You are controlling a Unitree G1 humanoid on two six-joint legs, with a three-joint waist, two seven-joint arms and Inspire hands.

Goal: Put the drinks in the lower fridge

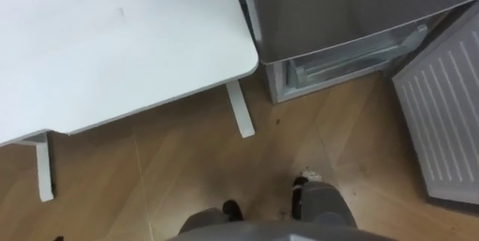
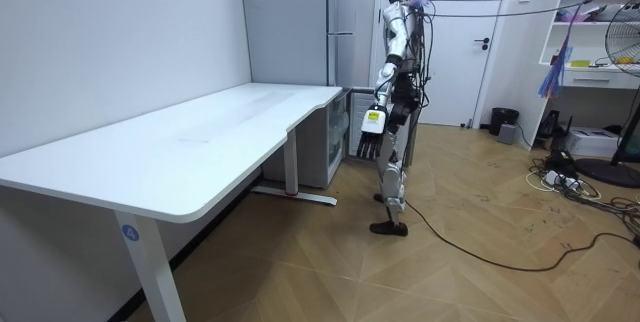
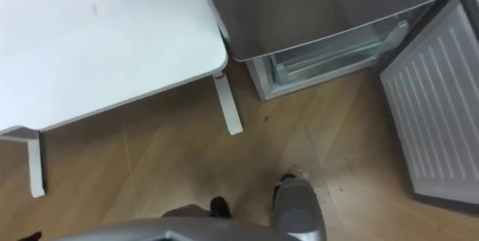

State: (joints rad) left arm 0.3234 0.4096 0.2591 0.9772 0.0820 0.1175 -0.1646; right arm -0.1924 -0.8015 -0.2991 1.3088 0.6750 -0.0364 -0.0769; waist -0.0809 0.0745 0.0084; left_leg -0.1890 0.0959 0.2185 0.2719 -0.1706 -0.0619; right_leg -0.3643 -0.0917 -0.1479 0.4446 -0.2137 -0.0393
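Observation:
The grey fridge (image 1: 337, 5) stands ahead of me and to my right. Its lower compartment (image 1: 340, 58) is open, with a clear drawer inside. The lower door (image 1: 441, 114) is swung out to the right, its ribbed white inner side facing me. In the room view I stand upright in front of the fridge (image 2: 300, 32), beside the end of the white table (image 2: 200, 147). My left hand (image 2: 372, 134) hangs at my side with its fingers straight and holds nothing.
The white table (image 1: 112, 39) fills my left side, with its leg and foot (image 1: 241, 110) close to the fridge's corner. Wooden floor lies between them. In the room view a shelf (image 2: 600, 32), a fan (image 2: 625, 72) and floor cables (image 2: 570, 182) stand at the right.

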